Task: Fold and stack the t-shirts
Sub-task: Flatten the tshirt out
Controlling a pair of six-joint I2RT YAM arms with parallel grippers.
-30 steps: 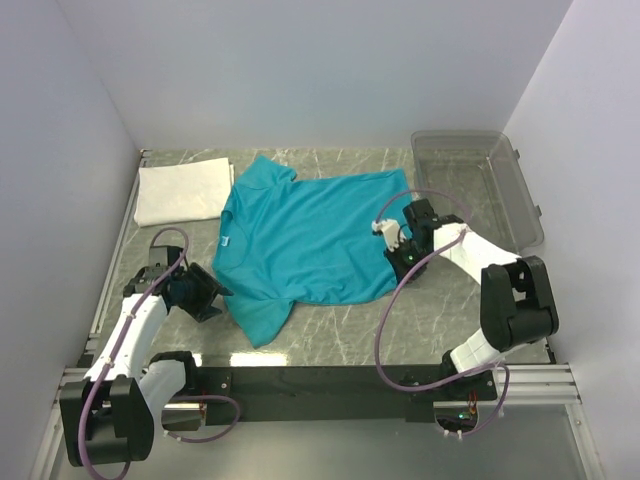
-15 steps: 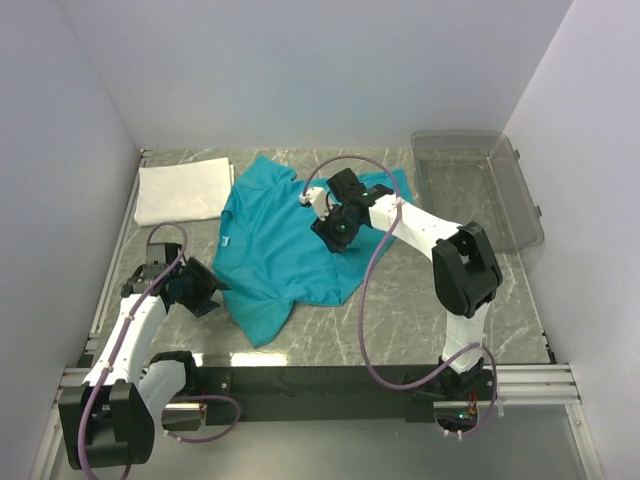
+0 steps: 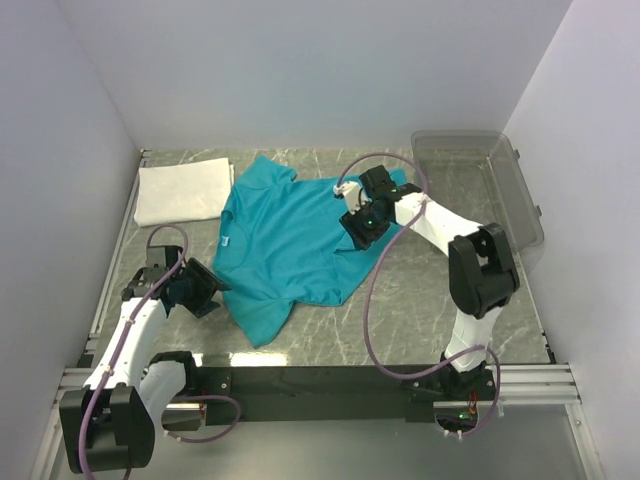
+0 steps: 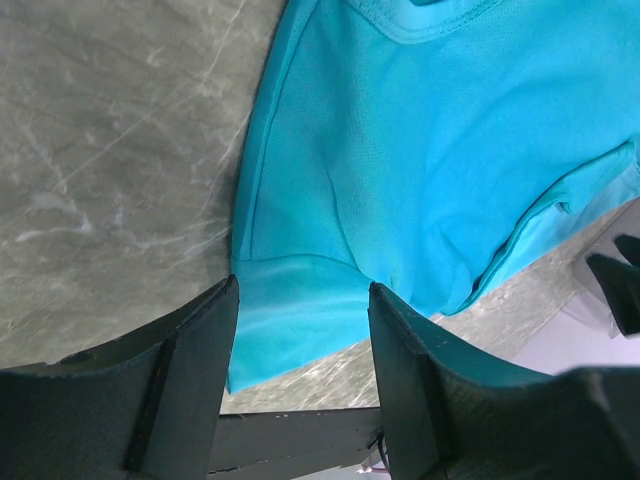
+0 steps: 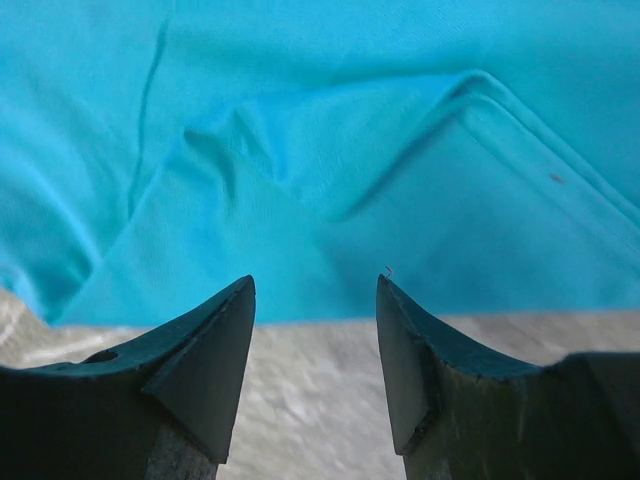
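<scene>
A teal t-shirt (image 3: 285,240) lies on the marble table, its right part folded back over the body, and a small white label shows at the neck. A white folded t-shirt (image 3: 183,190) rests at the back left. My right gripper (image 3: 355,228) hovers over the teal shirt's folded right edge. In the right wrist view it (image 5: 315,285) is open and empty, with the fold (image 5: 330,170) just ahead. My left gripper (image 3: 207,290) sits by the near left sleeve. It (image 4: 302,292) is open, and the sleeve (image 4: 290,310) lies below its fingers.
A clear plastic bin (image 3: 480,190) stands at the back right. Grey walls close in the table on three sides. A black rail (image 3: 320,380) runs along the near edge. Bare marble (image 3: 430,300) shows to the right of the shirt.
My right gripper carried the shirt's right hem leftward over the body, opened and let go, then drew back a little to the right. The left arm stayed put.
</scene>
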